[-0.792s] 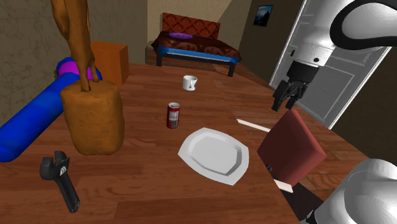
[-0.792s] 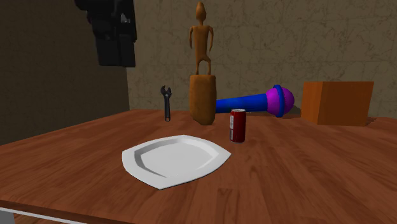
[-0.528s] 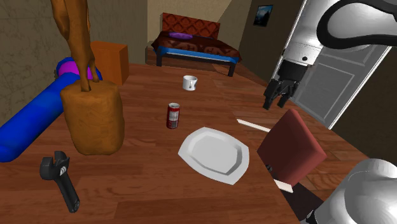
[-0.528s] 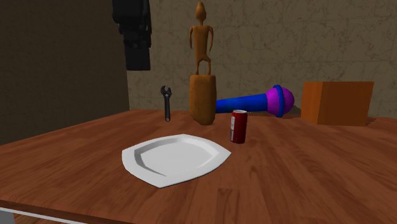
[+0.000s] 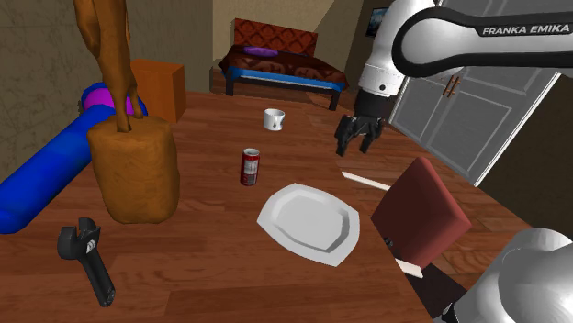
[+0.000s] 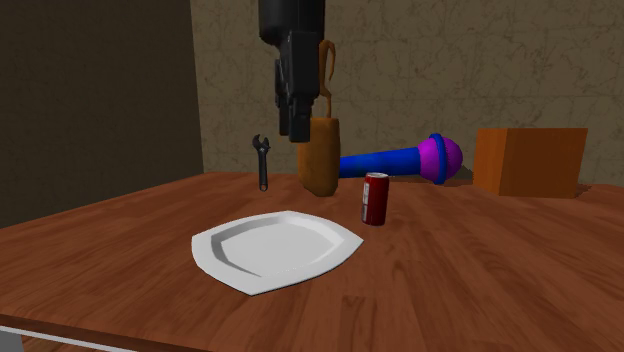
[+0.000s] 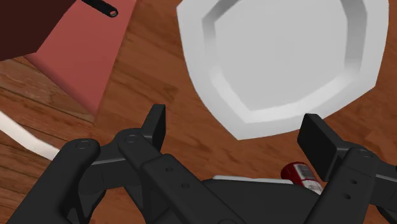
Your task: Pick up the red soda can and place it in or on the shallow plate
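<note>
Reaching is the step in hand: the gripper [image 5: 358,139], fingers spread and empty, hangs seemingly near the plate [image 5: 342,240], and the can [image 5: 250,167] stands upright on the table just beside the plate, so next the gripper must cross over and lower its fingers around the can.

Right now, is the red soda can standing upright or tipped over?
Upright. The red soda can stands on its base on the wooden table, silver top up, beside the white plate, not on it.
</note>
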### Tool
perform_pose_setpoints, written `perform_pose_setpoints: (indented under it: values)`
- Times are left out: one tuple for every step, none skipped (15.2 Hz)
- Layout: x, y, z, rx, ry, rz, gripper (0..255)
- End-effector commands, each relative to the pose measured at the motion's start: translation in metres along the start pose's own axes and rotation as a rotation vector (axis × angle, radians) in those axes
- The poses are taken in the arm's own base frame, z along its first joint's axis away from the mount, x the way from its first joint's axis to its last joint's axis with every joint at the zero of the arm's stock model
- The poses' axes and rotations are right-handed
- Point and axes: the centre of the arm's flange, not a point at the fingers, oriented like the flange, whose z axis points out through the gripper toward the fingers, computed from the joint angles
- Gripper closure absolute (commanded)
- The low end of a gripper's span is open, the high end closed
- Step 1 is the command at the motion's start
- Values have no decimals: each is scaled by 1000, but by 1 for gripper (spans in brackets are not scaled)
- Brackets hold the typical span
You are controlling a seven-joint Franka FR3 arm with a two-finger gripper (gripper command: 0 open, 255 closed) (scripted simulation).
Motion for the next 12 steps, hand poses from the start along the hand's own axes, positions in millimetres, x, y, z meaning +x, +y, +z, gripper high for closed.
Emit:
perform_pose_setpoints:
  values:
    - [21, -17, 8, -3, -1, -3, 0]
    - [31, -25, 11, -4, -1, -5, 0]
    - [41, -32, 15, -6, -2, -6, 0]
    - [52, -40, 19, -8, -2, -8, 0]
    - [62, -48, 23, -10, -2, -10, 0]
    - [72, -56, 27, -11, -3, -11, 0]
    - [82, -64, 30, -13, -3, -13, 0]
    - [92, -72, 34, -15, -4, -15, 0]
    - [102, -80, 38, -17, -4, -16, 0]
    - [112, -88, 42, -19, -4, -18, 0]
    - [122, -96, 46, -20, -5, -20, 0]
    - [132, -105, 50, -22, -5, -22, 0]
